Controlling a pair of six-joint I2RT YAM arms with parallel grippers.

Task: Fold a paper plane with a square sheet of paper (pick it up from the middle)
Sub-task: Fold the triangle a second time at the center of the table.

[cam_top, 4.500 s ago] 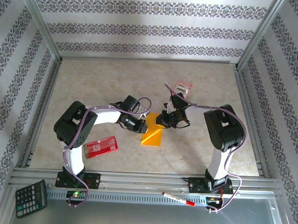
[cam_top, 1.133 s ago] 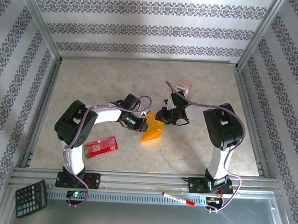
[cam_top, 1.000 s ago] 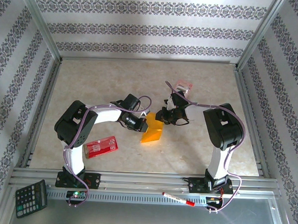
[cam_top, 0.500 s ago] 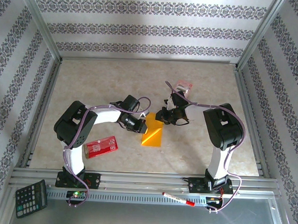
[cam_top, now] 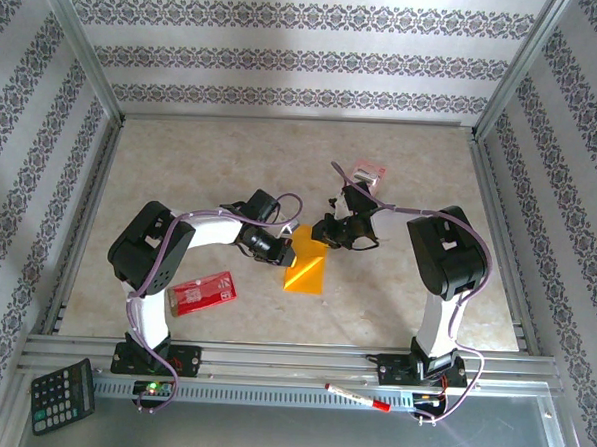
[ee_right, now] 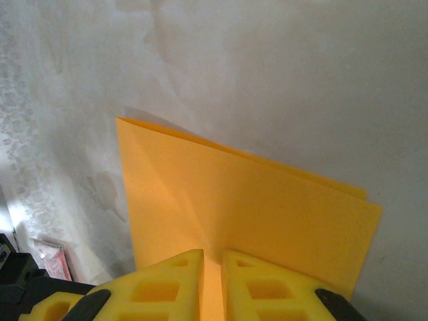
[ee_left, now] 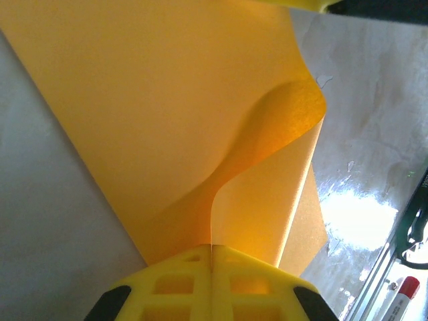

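the orange-yellow square sheet of paper (cam_top: 307,269) sits in the middle of the tabletop (cam_top: 201,168), between the two arms and held only by the left one. from above it reads as a folded, slanted shape, narrower at the far end where the tools meet it and wider toward the near edge. the left tool (cam_top: 289,253) comes in from the left with its yellow fingers (ee_left: 167,287) pressed together on a thin fold of the sheet; in the left wrist view one layer bulges up into a soft curved hump above the pinch while the layer behind it stays flat. the right tool (cam_top: 324,235) reaches in from the right, and in the right wrist view its fingers (ee_right: 174,274) stand slightly apart over the paper, not gripping it. from there the sheet shows as two layers lying nearly flush, their far edges slightly offset. whether its lower edge touches the tabletop or hangs just above it i cannot tell. a red packet (cam_top: 202,291) lies well to the left by the left arm, and a small pink-and-white packet (cam_top: 367,172) lies beyond the right tool. a calculator (cam_top: 62,395) and a red marker (cam_top: 358,396) rest on the near rail.
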